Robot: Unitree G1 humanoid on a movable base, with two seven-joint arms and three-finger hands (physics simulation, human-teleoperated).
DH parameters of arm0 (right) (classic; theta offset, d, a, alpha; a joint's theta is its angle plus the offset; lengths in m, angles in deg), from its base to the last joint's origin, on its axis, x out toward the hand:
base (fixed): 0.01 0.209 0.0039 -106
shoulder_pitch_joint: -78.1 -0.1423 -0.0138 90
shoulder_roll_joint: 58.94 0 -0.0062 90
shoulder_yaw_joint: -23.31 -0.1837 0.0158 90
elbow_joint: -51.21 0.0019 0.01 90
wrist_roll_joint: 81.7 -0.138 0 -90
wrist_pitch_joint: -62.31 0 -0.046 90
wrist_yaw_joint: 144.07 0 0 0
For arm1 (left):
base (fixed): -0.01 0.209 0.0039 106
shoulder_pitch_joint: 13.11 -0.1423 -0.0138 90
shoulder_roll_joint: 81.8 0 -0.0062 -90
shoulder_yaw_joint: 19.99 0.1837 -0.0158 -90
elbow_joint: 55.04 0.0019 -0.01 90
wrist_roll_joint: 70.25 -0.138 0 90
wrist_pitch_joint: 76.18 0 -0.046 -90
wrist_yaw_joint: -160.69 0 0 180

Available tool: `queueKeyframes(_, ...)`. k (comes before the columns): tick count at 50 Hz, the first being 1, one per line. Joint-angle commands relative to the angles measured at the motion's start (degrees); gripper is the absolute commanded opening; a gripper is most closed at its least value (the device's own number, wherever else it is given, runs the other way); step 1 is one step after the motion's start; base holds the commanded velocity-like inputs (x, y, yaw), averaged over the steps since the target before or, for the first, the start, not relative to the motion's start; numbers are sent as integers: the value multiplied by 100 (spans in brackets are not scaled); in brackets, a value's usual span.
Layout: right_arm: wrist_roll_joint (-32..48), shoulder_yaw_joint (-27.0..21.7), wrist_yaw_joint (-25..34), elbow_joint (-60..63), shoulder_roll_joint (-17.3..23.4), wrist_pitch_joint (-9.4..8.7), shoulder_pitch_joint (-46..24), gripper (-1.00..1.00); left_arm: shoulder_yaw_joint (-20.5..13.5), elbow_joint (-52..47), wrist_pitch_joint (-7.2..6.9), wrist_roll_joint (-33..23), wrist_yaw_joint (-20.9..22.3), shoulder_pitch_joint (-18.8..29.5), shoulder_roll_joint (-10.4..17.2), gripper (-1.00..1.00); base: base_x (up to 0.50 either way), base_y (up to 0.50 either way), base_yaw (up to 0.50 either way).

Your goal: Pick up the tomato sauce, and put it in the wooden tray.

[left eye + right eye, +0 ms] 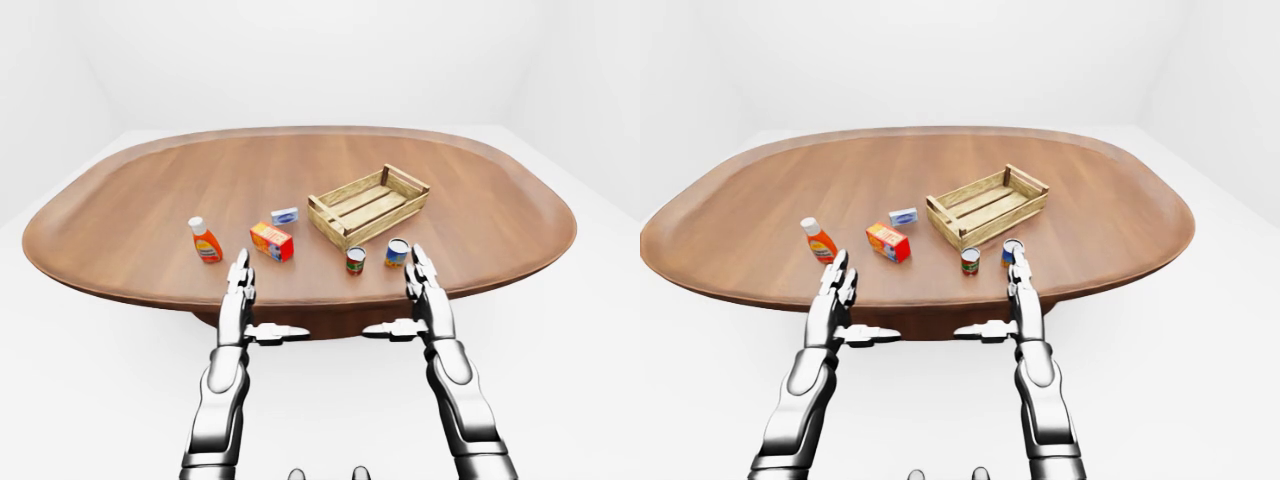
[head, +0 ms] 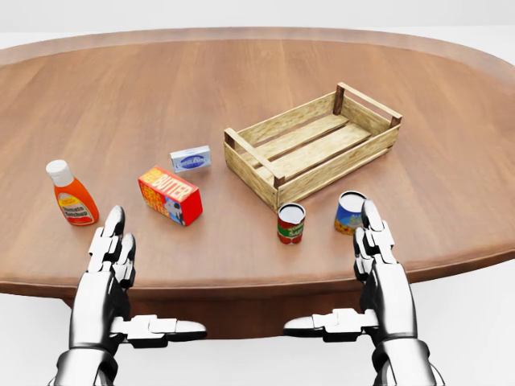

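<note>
Both my hands, left (image 2: 113, 249) and right (image 2: 376, 241), hang spread and empty at the tabletop (image 2: 241, 80) edge. The sauce can (image 2: 290, 223) stands just below the tray (image 2: 314, 145). I'd judge it rigid, smooth, fairly heavy; I'd grip its sides mid-height.

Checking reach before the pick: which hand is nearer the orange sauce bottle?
Left. The left hand sits just below-right of the sauce bottle; the right hand is far across, by the cans.

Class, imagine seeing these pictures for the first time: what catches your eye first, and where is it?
A wooden tray sits right of the middle of a big oval table. Below it stand two small cans, with an orange bottle far left. Two open metal hands, the left hand and the right hand, hover at the table's near edge.
</note>
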Motion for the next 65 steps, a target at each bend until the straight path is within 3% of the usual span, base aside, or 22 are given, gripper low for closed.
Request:
queueKeyframes(1,-85,-130,153,24,64,-28,8,100,-128,-1,-24,22,126,1,75,100,0,0,0)
queueKeyframes(5,-67,-126,156,39,57,-68,4,100,-135,-57,-69,22,147,-7,68,100,0,0,0)
queueKeyframes(6,-54,-119,155,70,58,-97,12,100,-131,-176,-156,33,155,-34,65,100,0,0,0)
queueKeyframes(9,11,-129,110,143,68,-287,25,100,-138,-237,-189,49,185,-41,65,100,0,0,0)
queueKeyframes(11,10,-147,119,164,77,-322,8,100,-132,-397,-310,44,195,-61,69,100,0,0,0)
queueKeyframes(14,26,-155,110,280,83,-462,-19,100,-140,-470,-375,30,204,-52,76,100,0,0,0)
queueKeyframes(15,26,-142,118,389,77,-492,-1,100,-141,-615,-492,13,202,-73,83,100,0,0,0)
queueKeyframes(32,121,-170,165,1592,109,-492,-136,100,-201,-1969,-492,-102,235,-107,104,100,0,0,0)
queueKeyframes(38,121,-180,162,1983,116,-492,-246,100,-367,-2428,-492,119,256,-16,113,100,0,0,0)
queueKeyframes(52,177,-145,127,2154,89,-492,-207,100,-431,-2719,-492,121,272,39,177,100,2,0,0)
queueKeyframes(65,229,-88,208,2174,94,-492,-158,100,-439,-2668,-492,77,308,40,178,100,50,0,0)
